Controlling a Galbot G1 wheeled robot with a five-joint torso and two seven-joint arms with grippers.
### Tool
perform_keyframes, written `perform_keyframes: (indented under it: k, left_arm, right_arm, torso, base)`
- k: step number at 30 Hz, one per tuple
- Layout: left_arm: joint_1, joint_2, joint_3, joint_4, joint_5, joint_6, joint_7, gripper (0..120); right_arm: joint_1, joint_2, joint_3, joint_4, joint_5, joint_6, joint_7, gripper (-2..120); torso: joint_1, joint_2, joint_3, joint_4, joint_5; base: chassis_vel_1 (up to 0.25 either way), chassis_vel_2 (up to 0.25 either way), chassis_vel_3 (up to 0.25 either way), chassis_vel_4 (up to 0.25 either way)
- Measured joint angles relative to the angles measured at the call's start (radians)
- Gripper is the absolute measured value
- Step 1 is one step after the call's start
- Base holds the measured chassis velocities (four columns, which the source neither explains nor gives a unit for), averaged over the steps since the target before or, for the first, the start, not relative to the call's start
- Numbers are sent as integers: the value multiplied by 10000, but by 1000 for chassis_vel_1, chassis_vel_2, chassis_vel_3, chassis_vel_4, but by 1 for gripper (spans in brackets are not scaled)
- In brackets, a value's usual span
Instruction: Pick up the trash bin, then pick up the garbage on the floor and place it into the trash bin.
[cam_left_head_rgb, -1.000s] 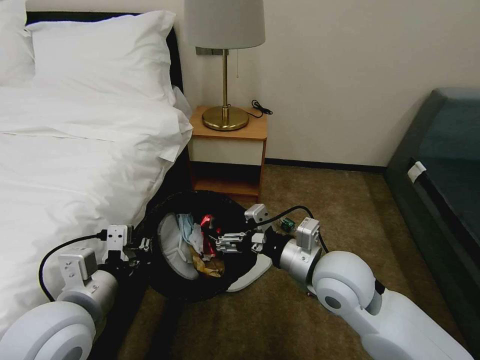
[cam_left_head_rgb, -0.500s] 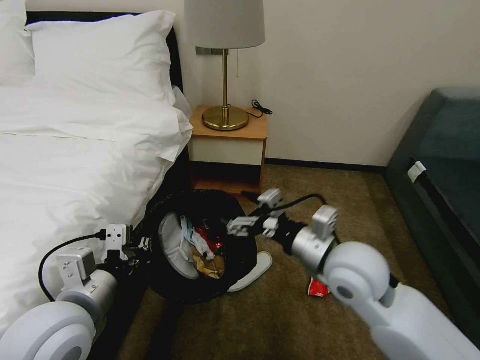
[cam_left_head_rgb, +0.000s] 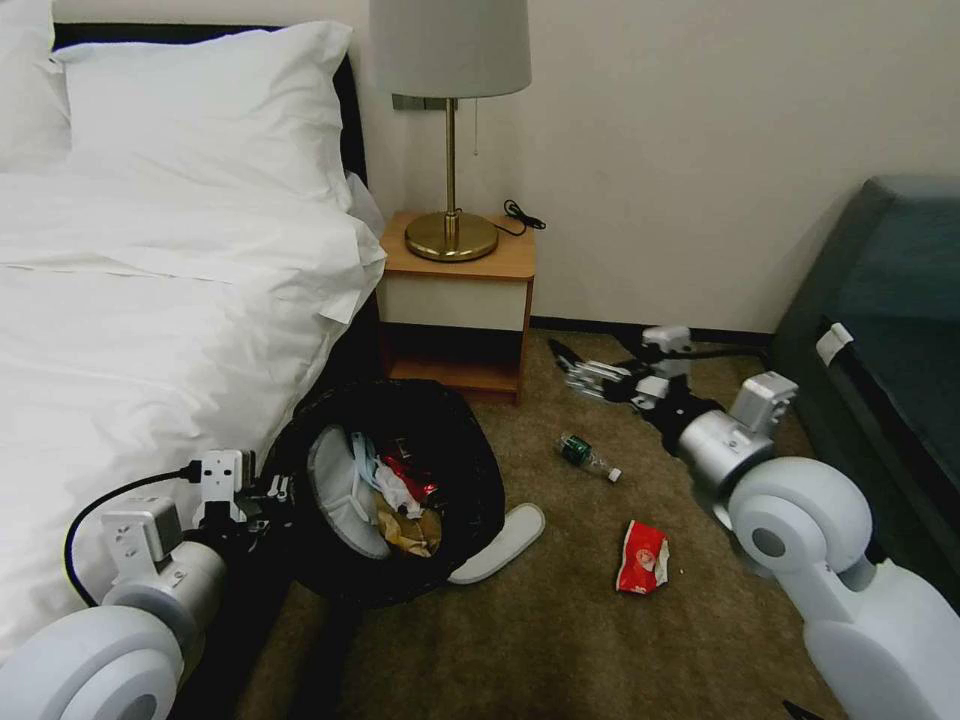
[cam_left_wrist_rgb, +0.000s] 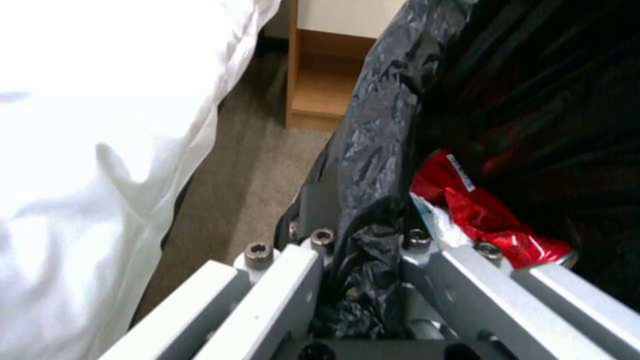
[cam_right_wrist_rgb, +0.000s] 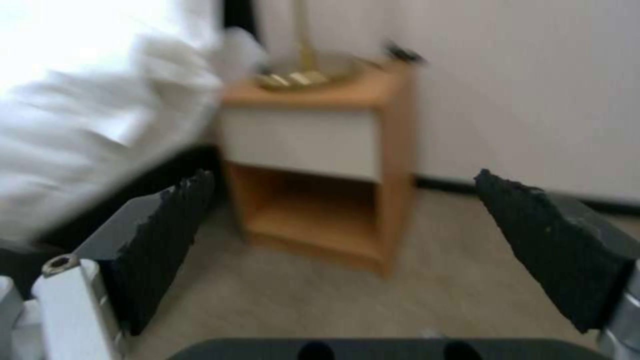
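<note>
1. Right gripper (cam_left_head_rgb: 570, 372) has swung out of the trash bin (cam_left_head_rgb: 470, 440) since a second ago; it now hangs above the carpet near the nightstand (cam_left_head_rgb: 457, 300), pointing toward it.
2. Its pads (cam_right_wrist_rgb: 167, 240) stand wide apart with nothing between them, so it is empty, likely freed to go for the next piece.
3. Left gripper (cam_left_wrist_rgb: 363, 260) is clamped on the bin's bag-lined rim (cam_left_wrist_rgb: 373, 150). It holds the bin tilted beside the bed (cam_left_head_rgb: 150, 330), mouth facing the right arm, probably for easy drops.
4. Inside the bin: white slipper (cam_left_head_rgb: 335, 490), red wrappers (cam_left_head_rgb: 405, 480), tissue, tan paper.
5. Garbage left on the floor: green bottle (cam_left_head_rgb: 585, 455) lying on its side between bin and right gripper; crushed red wrapper (cam_left_head_rgb: 642, 556) nearer the robot; second white slipper (cam_left_head_rgb: 497, 543) with one end tucked against the bin's lower edge.
6. Judgement: the bottle is nearest the empty gripper, though the gripper sits beyond it toward the wall.
</note>
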Motion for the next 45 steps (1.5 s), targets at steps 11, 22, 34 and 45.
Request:
perform_keyframes:
  k: [11,22,34,45]
  left_arm:
    - [64,27,-101,2,-82,0,-69,2]
    - [94,33,-106,2,-79,0,-61,2]
    - [78,59,-115,2,-78,0,-25,2]
    - [55,49,-39,3,-33,0,-2,2]
  right_arm:
    - [-1133,685,231,-2651,-1037,250,941,100]
    - [-1301,2381,29,-5059,-1513,529,861,100]
    - [-632,3312,222,-7658,-2202,1260,574,100]
    - [-1,3237,503,-9068,-2380,1603,96,100]
  torso:
    - [0,0,0,1,0]
    - [0,0,0,2,-2]
    - [0,0,0,2,-1]
    - [0,-1,0,2,-1]
  base:
    - [0,0,0,0]
    - [0,0,0,0]
    - [0,0,0,0]
    - [0,0,0,0]
